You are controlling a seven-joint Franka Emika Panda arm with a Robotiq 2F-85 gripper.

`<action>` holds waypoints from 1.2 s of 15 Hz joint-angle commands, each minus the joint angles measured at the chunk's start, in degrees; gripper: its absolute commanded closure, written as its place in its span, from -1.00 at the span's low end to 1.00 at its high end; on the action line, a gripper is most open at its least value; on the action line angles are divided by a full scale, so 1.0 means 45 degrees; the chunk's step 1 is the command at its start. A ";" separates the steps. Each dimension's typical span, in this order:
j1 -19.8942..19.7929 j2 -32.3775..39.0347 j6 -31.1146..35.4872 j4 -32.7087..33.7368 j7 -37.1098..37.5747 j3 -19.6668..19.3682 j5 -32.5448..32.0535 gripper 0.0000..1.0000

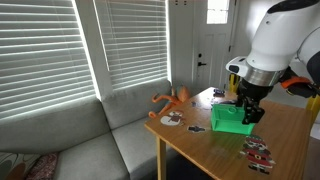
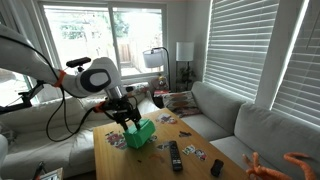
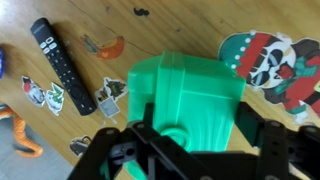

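One wooden table (image 1: pixel 292 135) carries everything here, standing just beside a grey sofa (image 1: pixel 105 135) under slatted window blinds (image 1: pixel 55 50), with a white door (image 1: pixel 215 45) behind. The green plastic box (image 1: pixel 230 121) sits near the table's middle, well in from every edge. The gripper (image 1: pixel 246 108) is right on top of it. In the wrist view its black fingers (image 3: pixel 112 152) stand either side of the box, but I cannot tell whether they are pressing on it or loose. Several paper cut-outs lie around the box, among them a Santa-hat skull (image 3: pixel 268 58) close by it. A black remote (image 3: pixel 62 65) lies apart from the box. An orange toy (image 1: pixel 172 99) perches at the table corner nearest the sofa. In an exterior view, bare wood shows along the near edge (image 2: pixel 108 162).
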 commanded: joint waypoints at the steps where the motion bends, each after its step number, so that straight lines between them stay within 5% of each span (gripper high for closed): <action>1: -0.0618 -0.0202 0.0814 -0.0575 0.1163 0.0374 -0.2384 -0.12; 5: -0.0821 -0.0184 0.1008 -0.0800 0.2114 0.0428 -0.4780 -0.12; 6: -0.0468 0.0006 0.0688 -0.0493 0.1576 0.0123 -0.3840 -0.62; 12: -0.0457 0.0005 0.0694 -0.0607 0.1824 0.0127 -0.4433 -0.62; 13: -0.0456 0.0005 0.0694 -0.0607 0.1824 0.0129 -0.4437 -0.12; 17: -0.0232 -0.0190 0.1449 -0.1013 0.1423 -0.0167 -0.4071 -0.12; 18: -0.0232 -0.0256 0.1558 -0.0985 0.1484 -0.0135 -0.4141 -0.63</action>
